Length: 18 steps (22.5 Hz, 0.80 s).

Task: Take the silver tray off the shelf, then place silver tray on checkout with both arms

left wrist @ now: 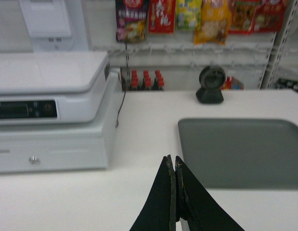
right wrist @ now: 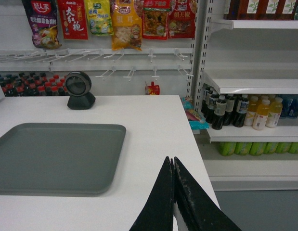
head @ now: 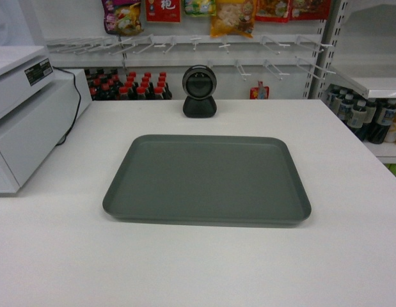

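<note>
Both wrist views alone show closed tools (left wrist: 175, 166) (right wrist: 173, 166).

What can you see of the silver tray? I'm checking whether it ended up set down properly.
The silver tray is a large, flat, grey-green rectangle with rounded corners and a low raised rim, matte and plain, with nothing in it. It lies flat on the white checkout, about mid-counter, in front of the black round scanner and right of the cash register, apart from both. Neither the left gripper nor the right gripper touches it; both are shut and off its sides.
</note>
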Available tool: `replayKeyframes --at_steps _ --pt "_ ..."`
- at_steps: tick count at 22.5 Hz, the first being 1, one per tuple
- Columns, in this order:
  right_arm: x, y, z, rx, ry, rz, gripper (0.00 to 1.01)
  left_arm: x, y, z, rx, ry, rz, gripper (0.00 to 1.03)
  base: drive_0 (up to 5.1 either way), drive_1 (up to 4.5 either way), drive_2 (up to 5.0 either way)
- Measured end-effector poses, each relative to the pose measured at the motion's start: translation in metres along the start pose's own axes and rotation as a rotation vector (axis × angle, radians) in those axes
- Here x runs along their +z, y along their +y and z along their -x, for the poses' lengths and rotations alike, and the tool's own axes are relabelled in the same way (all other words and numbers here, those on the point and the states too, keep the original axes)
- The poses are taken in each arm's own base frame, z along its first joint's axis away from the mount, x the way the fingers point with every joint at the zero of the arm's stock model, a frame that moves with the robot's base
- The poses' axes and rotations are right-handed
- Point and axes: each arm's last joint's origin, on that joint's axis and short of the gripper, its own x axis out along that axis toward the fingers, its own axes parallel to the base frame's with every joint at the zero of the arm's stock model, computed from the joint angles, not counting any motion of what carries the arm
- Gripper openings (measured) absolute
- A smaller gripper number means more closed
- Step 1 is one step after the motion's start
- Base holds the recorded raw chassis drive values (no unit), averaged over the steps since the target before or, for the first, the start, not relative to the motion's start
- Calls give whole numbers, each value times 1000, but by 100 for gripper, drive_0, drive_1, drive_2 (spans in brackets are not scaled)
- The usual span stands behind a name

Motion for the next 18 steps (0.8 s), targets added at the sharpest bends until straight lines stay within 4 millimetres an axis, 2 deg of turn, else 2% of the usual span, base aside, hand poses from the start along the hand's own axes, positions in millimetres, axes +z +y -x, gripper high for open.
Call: replayKeyframes --at_steps 1,3,5,10,11,18 --pt "0 0 1 0 0 0 2 -5 0 4 -4 32 0 1 0 0 0" --pt "-7 0 8 4 59 -3 2 3 0 8 -3 -36 0 1 0 0 0" --pt "0 0 12 2 -11 -3 2 -2 0 7 -4 -7 0 1 0 0 0" --pt "-3 0 12 -1 10 -3 4 -1 0 7 -3 -12 -1 1 0 0 0" --pt "-3 0 12 0 10 -3 11 -1 0 7 -4 -12 -1 7 0 0 0" --pt "-3 0 12 0 10 -3 77 -1 0 7 -5 -12 -1 72 0 0 0"
